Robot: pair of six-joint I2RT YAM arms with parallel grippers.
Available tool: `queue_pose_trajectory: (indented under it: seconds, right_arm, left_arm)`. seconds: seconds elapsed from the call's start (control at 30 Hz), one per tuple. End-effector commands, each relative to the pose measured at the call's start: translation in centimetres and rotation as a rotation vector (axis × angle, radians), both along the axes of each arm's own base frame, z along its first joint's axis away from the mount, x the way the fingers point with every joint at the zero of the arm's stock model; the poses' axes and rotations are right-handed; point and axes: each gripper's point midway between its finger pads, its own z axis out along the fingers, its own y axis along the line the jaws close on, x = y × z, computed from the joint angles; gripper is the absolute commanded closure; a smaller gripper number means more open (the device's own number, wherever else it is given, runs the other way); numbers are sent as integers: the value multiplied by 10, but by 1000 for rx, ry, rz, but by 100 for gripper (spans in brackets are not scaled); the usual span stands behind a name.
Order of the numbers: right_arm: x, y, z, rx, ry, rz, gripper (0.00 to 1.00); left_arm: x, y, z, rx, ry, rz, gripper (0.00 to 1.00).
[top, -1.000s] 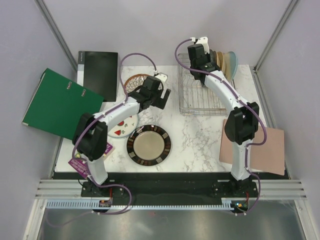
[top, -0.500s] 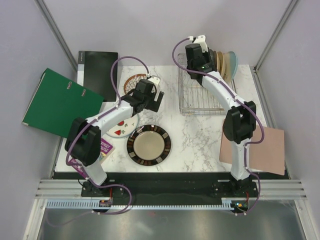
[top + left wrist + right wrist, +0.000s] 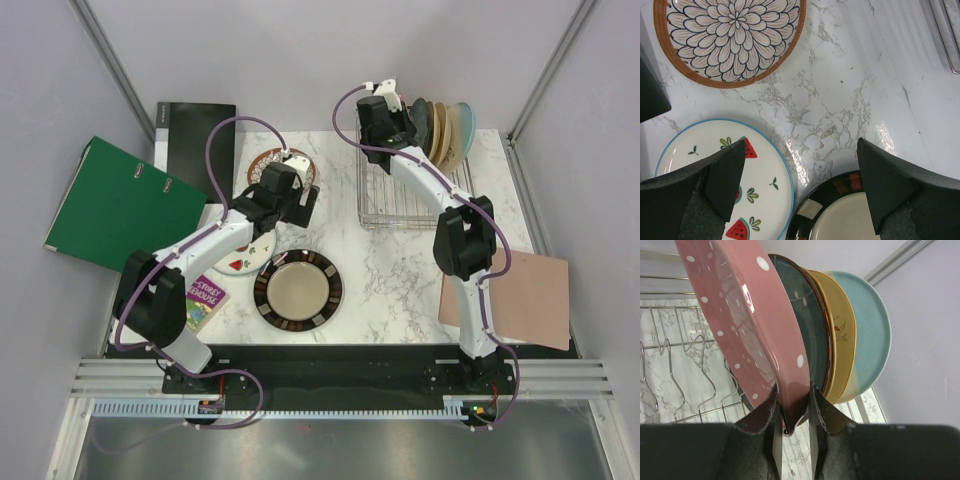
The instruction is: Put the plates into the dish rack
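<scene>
My right gripper (image 3: 792, 410) is shut on the rim of the pink plate with white dots (image 3: 740, 315) and holds it on edge over the back of the silver wire dish rack (image 3: 400, 200), right next to a dark plate (image 3: 812, 325). My left gripper (image 3: 800, 185) is open and empty, above bare table between three flat plates. These are the brown petal-lattice plate (image 3: 730, 35), the white plate with red fruit (image 3: 755, 190) and the dark-rimmed plate with cream centre (image 3: 840, 215). In the top view the left gripper (image 3: 300, 205) is beside the brown plate (image 3: 270, 160).
Dark, cream (image 3: 842, 340) and teal (image 3: 870, 325) plates stand at the rack's back right. A green binder (image 3: 120, 205) and a black folder (image 3: 195, 145) lie at the left, a booklet (image 3: 200, 298) at the front left, and a pinkish-tan board (image 3: 520, 300) at the right.
My left arm has swung left, toward the brown plate. My right gripper has hardly moved, still holding the pink plate.
</scene>
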Motion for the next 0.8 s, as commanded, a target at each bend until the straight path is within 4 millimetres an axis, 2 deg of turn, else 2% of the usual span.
queue_pose_trajectory:
  seconds: [0.0, 0.1, 0.27, 0.5, 0.77]
  right_arm:
    - [2, -13, 59, 81, -214, -100, 100]
    - [-2, -16, 68, 83, -227, -105, 100]
    - [-5, -18, 63, 75, -217, -118, 100]
    - [-7, -22, 80, 87, -254, -134, 100]
    - [-14, -27, 87, 102, -270, -146, 100]
  left_arm:
    - [3, -1, 11, -54, -31, 15, 1]
    - [3, -3, 10, -61, -28, 13, 2]
    - [5, -7, 10, -70, -22, 5, 1]
    - [3, -6, 9, -70, -20, 3, 2]
    - [0, -8, 3, -79, 0, -7, 2]
